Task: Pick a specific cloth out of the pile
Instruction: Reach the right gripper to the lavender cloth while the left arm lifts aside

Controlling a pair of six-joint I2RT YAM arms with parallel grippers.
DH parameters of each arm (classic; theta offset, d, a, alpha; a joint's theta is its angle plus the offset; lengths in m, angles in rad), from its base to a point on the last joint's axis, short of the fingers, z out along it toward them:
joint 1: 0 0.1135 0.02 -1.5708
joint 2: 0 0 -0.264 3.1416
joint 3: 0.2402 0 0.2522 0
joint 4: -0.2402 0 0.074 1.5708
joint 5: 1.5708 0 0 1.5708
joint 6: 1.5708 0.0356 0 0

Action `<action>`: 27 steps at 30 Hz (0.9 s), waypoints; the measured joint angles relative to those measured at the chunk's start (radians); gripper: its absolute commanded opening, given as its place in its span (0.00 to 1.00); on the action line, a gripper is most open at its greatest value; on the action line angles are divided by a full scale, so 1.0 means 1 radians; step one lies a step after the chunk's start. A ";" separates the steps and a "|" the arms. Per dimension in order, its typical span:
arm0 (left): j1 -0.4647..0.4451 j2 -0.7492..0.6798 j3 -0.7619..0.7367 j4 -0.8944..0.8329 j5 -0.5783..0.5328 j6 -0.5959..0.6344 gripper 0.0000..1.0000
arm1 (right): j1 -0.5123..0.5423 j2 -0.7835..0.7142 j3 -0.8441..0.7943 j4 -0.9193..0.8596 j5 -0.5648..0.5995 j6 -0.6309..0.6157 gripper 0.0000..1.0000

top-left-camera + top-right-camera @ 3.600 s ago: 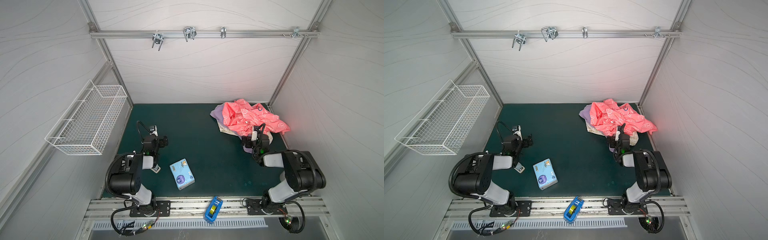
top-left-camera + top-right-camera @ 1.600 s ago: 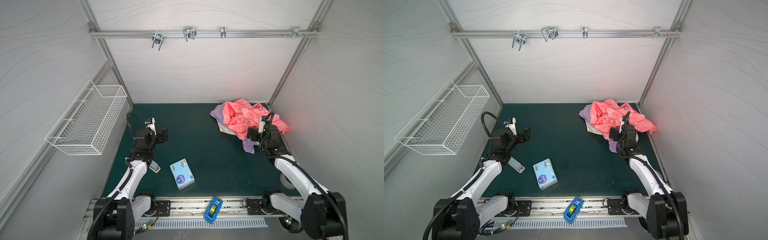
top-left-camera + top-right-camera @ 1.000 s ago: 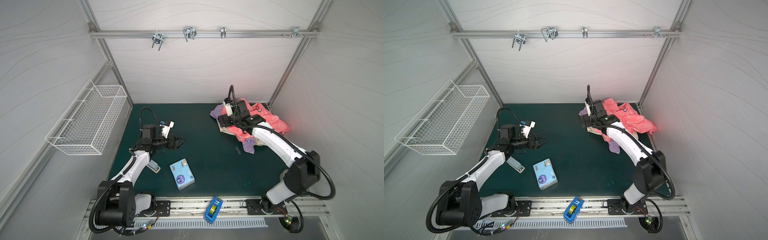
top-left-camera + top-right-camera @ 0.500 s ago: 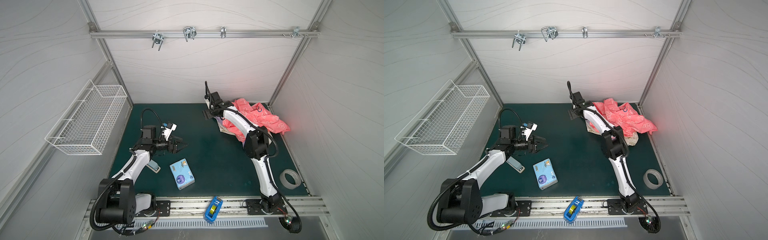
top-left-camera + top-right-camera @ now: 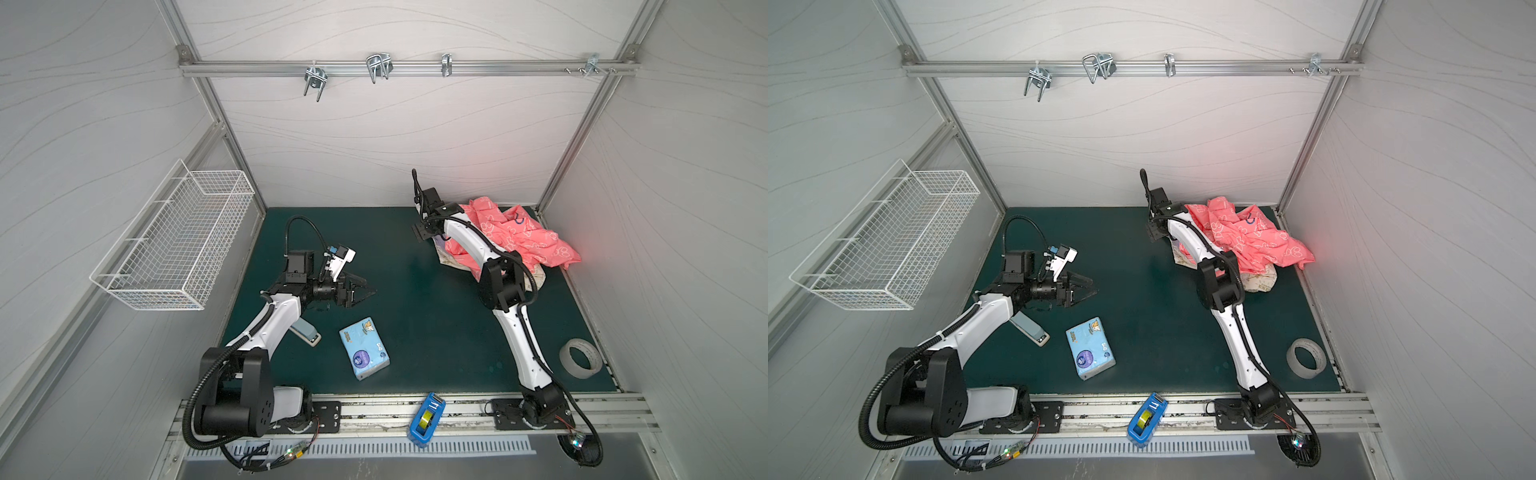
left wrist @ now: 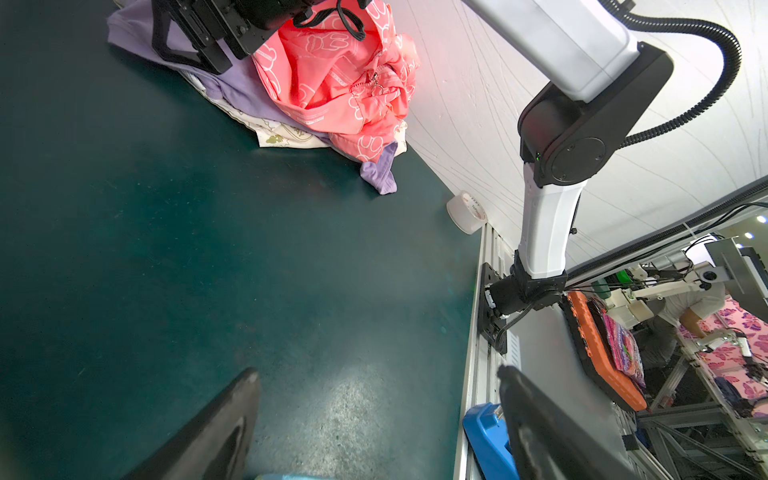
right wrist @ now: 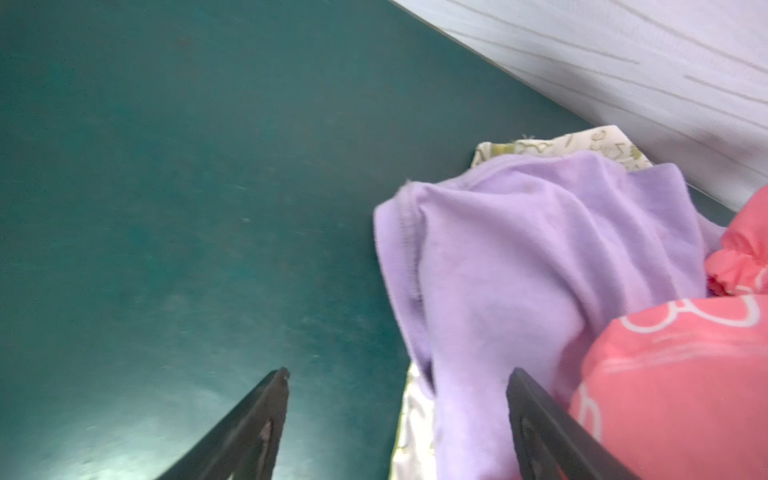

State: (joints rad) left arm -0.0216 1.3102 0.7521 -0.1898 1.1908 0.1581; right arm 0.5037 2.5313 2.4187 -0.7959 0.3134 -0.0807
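The pile point(image 5: 519, 241) point(image 5: 1250, 241) lies in the back right corner, a coral-pink printed cloth on top and a cream patterned cloth point(image 5: 1260, 280) under it. The lilac cloth point(image 7: 519, 270) point(image 6: 232, 89) pokes out at the pile's left edge, and another end of it point(image 6: 380, 174) shows at the near side. My right gripper point(image 5: 424, 230) point(image 7: 399, 382) hangs open over that left edge, the lilac hem lying between its fingers. In both top views the arm covers most of the lilac cloth. My left gripper point(image 5: 365, 289) point(image 6: 378, 374) is open and empty, over the mat left of centre.
A blue tissue pack point(image 5: 365, 348) and a grey stapler point(image 5: 305, 332) lie near the left arm. A tape roll point(image 5: 579, 358) sits at the front right, a blue tape dispenser point(image 5: 427, 417) on the front rail. A wire basket point(image 5: 174, 241) hangs on the left wall.
My right arm has stretched from the pile's near side across to its far left edge. The left gripper rose and swung toward the middle. Both have barely moved in the last half second.
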 measured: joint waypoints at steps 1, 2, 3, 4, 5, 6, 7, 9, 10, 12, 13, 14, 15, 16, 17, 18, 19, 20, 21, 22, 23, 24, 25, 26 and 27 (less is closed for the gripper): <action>0.000 0.000 0.000 -0.003 0.000 0.000 0.90 | -0.005 0.005 0.000 0.000 0.003 -0.003 0.83; 0.000 0.000 0.000 -0.004 0.000 0.000 0.90 | -0.008 0.013 0.000 0.000 0.007 -0.007 0.82; 0.000 0.000 0.000 -0.005 0.000 0.000 0.90 | -0.010 0.019 0.000 0.001 0.010 -0.013 0.81; 0.000 0.000 0.000 -0.005 0.000 0.001 0.90 | -0.011 0.026 0.000 0.002 0.013 -0.020 0.77; 0.000 0.002 0.001 -0.006 0.000 0.002 0.90 | -0.011 0.035 0.000 0.002 0.016 -0.026 0.73; 0.000 0.004 0.002 -0.006 0.000 0.003 0.90 | -0.010 0.042 0.000 0.003 0.020 -0.032 0.70; 0.000 0.008 0.005 -0.007 0.000 0.003 0.90 | -0.009 0.051 0.000 0.003 0.024 -0.039 0.68; 0.000 0.017 0.007 -0.008 0.000 0.003 0.90 | -0.008 0.064 0.000 0.006 0.031 -0.049 0.64; 0.000 0.021 0.008 -0.009 0.000 0.003 0.90 | -0.008 0.069 0.000 0.008 0.034 -0.058 0.60; 0.000 0.024 0.008 -0.014 0.000 0.003 0.91 | -0.008 0.074 0.000 0.013 0.046 -0.076 0.55; 0.000 0.024 0.008 -0.014 0.000 0.003 0.91 | -0.008 0.076 0.000 0.016 0.051 -0.080 0.52; 0.000 0.024 0.009 -0.014 0.000 0.003 0.91 | -0.008 0.077 0.000 0.021 0.056 -0.084 0.51; 0.000 0.024 0.009 -0.014 0.000 0.004 0.91 | -0.008 0.077 0.000 0.027 0.060 -0.088 0.50; 0.000 0.024 0.009 -0.014 0.000 0.004 0.91 | -0.008 0.077 0.000 0.033 0.066 -0.092 0.49; 0.000 0.024 0.009 -0.014 0.000 0.004 0.91 | -0.008 0.077 0.000 0.040 0.070 -0.095 0.48; 0.000 0.024 0.009 -0.014 0.000 0.004 0.91 | -0.008 0.078 0.001 0.046 0.073 -0.099 0.46; 0.000 0.024 0.009 -0.014 0.000 0.004 0.91 | -0.008 0.080 0.005 0.051 0.076 -0.102 0.45; 0.000 0.024 0.010 -0.014 0.000 0.004 0.91 | -0.008 0.086 0.014 0.055 0.080 -0.105 0.44; 0.000 0.026 0.011 -0.014 0.000 0.004 0.91 | -0.009 0.093 0.026 0.058 0.083 -0.108 0.43; 0.000 0.029 0.014 -0.015 0.000 0.004 0.91 | -0.009 0.100 0.037 0.063 0.087 -0.111 0.42; 0.000 0.032 0.017 -0.015 0.000 0.004 0.91 | -0.009 0.106 0.047 0.069 0.090 -0.111 0.41; 0.000 0.034 0.019 -0.015 0.000 0.005 0.90 | -0.011 0.109 0.050 0.073 0.092 -0.113 0.39; 0.000 0.035 0.020 -0.015 -0.001 0.005 0.91 | -0.012 0.112 0.051 0.078 0.094 -0.114 0.36; 0.000 0.035 0.020 -0.015 -0.001 0.005 0.91 | -0.014 0.114 0.051 0.080 0.095 -0.117 0.33; 0.000 0.035 0.020 -0.015 -0.001 0.005 0.91 | -0.014 0.116 0.051 0.082 0.097 -0.120 0.31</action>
State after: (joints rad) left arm -0.0216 1.3457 0.7719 -0.2050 1.1900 0.1627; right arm 0.4896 2.6469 2.4695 -0.7136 0.4099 -0.2008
